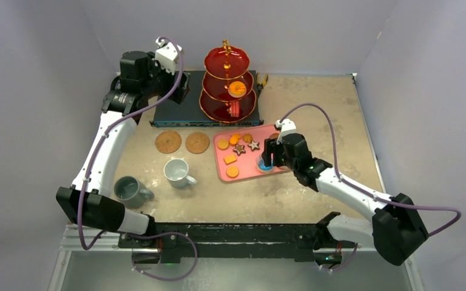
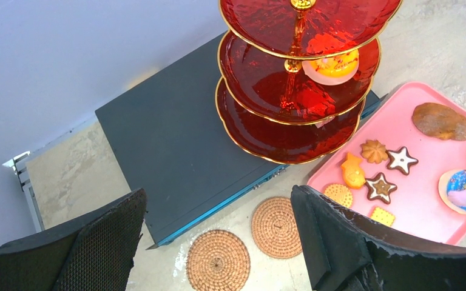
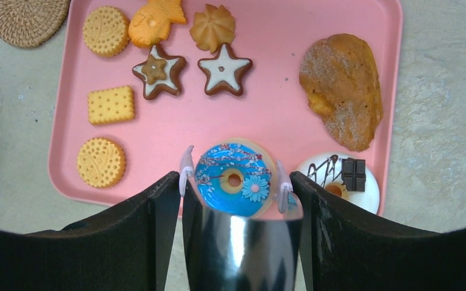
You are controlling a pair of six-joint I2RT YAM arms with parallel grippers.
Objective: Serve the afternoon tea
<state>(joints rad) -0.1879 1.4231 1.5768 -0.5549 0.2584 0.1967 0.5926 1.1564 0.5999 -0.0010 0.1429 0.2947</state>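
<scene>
No legible text anywhere, seemingly.

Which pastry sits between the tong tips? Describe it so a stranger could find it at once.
Start at the pink tray right of the coasters. Two donuts lie side by side in its near right corner. The one between the tips of the tongs is the blue donut with blossom print; its neighbour, the white donut, carries chocolate.
</scene>
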